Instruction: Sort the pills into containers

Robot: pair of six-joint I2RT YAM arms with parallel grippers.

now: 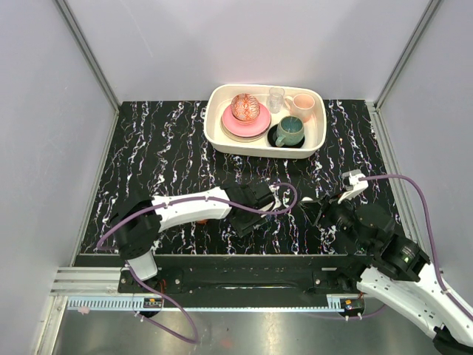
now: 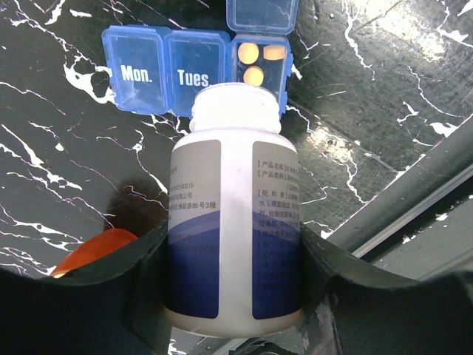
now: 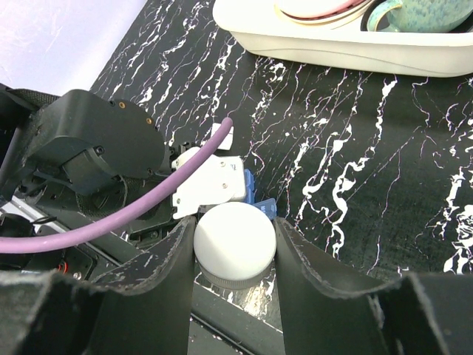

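Observation:
My left gripper (image 2: pixel 233 251) is shut on an uncapped white bottle (image 2: pixel 233 185) with a blue label. The bottle's mouth points at the blue pill box (image 2: pixel 166 70) marked "Mon." and "Tues". The box's third compartment is open and holds three yellow-orange pills (image 2: pixel 255 63). An edge of the orange cup (image 2: pixel 92 251) shows behind the left finger. My right gripper (image 3: pixel 235 240) is shut on the white bottle cap (image 3: pixel 235 238), just right of the left gripper (image 1: pixel 255 203). A corner of the pill box (image 3: pixel 251 194) shows beyond the cap.
A cream tray (image 1: pixel 222 137) at the back holds pink plates (image 1: pixel 244 122), a teal mug (image 1: pixel 290 131), a pink cup (image 1: pixel 301 106) and a clear glass (image 1: pixel 276 97). The left arm's wrist and purple cable (image 3: pixel 148 211) lie close beside my right gripper (image 1: pixel 321 211). The table's metal front rail (image 2: pixel 414 192) runs nearby.

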